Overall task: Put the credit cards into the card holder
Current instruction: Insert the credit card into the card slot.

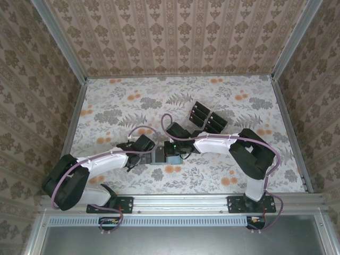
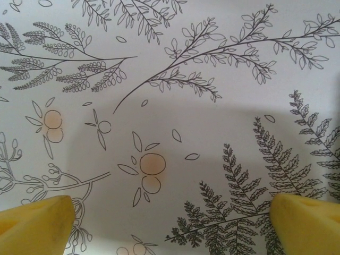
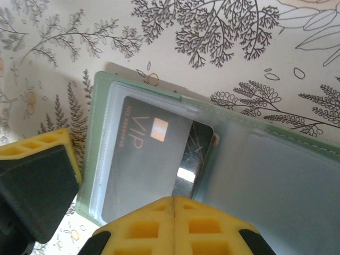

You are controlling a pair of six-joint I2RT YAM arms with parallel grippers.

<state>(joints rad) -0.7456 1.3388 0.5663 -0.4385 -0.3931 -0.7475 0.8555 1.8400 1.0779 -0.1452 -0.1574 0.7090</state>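
Note:
The card holder [image 3: 265,175], a sage-green wallet, lies open on the floral tablecloth, and in the top view it [image 1: 159,156] sits between the two grippers. A black credit card [image 3: 138,159] marked VIP is mostly inside its left translucent slot, one end sticking out toward the fold. My right gripper [image 3: 175,210] is shut, fingertips pressed together just over the card's near edge with nothing between them. My left gripper [image 2: 170,223] is open over bare cloth, and one of its fingers [image 3: 37,180] stands by the wallet's left edge. Several more black cards [image 1: 207,118] lie behind to the right.
Patterned walls and metal rails [image 1: 74,122] enclose the table on three sides. Both arms reach toward the middle, the right arm's elbow [image 1: 252,151] bent at the right. Open cloth lies at the back left [image 1: 117,101].

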